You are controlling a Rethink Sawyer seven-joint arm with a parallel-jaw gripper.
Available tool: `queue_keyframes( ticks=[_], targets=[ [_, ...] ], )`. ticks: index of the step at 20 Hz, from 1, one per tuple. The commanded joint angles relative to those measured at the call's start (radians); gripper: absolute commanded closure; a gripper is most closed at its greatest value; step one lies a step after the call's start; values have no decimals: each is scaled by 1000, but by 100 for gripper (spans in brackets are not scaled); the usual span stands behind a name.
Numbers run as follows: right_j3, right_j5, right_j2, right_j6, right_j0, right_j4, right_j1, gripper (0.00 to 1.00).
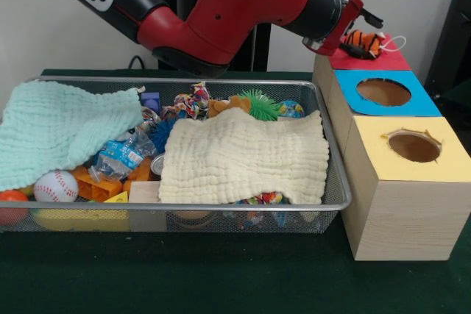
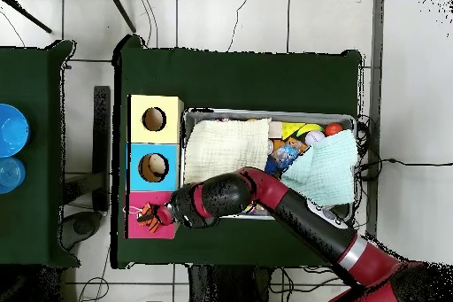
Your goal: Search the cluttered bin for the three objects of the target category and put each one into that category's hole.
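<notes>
My gripper (image 1: 359,33) is at the far right, over the red card face (image 1: 394,62) of the farthest wooden box. An orange and black striped soft toy (image 1: 364,42) sits at the gripper's tip, on or just above that red face, and covers the hole. The gripper is open and does not grip it. In the overhead view the gripper (image 2: 165,215) and the toy (image 2: 150,219) are over the red face (image 2: 137,229). The silver wire-mesh bin (image 1: 221,207) is full of clutter; it also shows in the overhead view (image 2: 265,112).
A cream cloth (image 1: 243,156) and a mint cloth (image 1: 59,126) cover much of the bin. A baseball (image 1: 56,186), orange bricks and a green spiky ball (image 1: 259,103) show between them. The blue-faced box (image 1: 421,101) and yellow-faced box (image 1: 450,161) stand in front of the red one.
</notes>
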Motion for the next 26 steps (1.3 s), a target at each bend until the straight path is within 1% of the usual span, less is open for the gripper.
queue_keyframes(
  ticks=[1,4,9,17,20,24,26],
  targets=[
    [-51,-37,-51,-151,25,-93,-68,0],
    [-59,-9,-44,-146,33,-83,-94,0],
    [-71,-12,-42,-131,46,-86,-151,0],
    [-73,-17,-63,-132,66,-89,-177,0],
    [-71,-19,-72,-118,83,-98,-200,0],
    [-52,-44,-85,-59,118,-118,-258,0],
    [-38,-67,-94,-2,150,-132,-312,0]
  ],
)
